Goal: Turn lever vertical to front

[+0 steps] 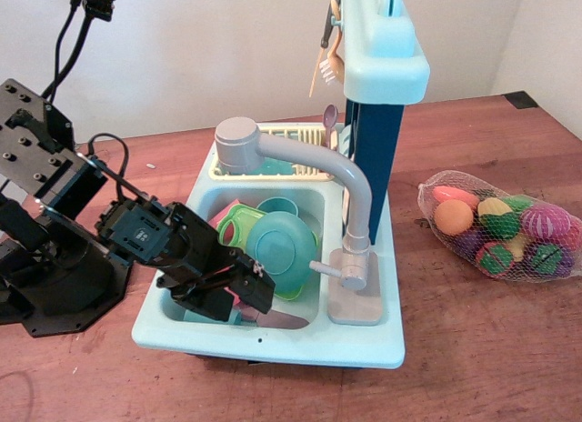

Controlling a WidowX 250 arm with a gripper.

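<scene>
The lever (326,270) is a thin light-grey stick on a small round grey knob (355,273) at the foot of the toy faucet, on the sink's right ledge. It points left, out over the basin. My black gripper (238,297) hangs over the front left part of the basin, well left of the lever and not touching it. Its two fingers look spread apart with nothing between them.
The light-blue toy sink (273,342) holds a teal plate (284,251), cups and a pink piece. The long curved grey spout (300,154) arches over it. A yellow dish rack (273,167) and a blue tower (375,122) stand behind. A net bag of toy food (500,226) lies right.
</scene>
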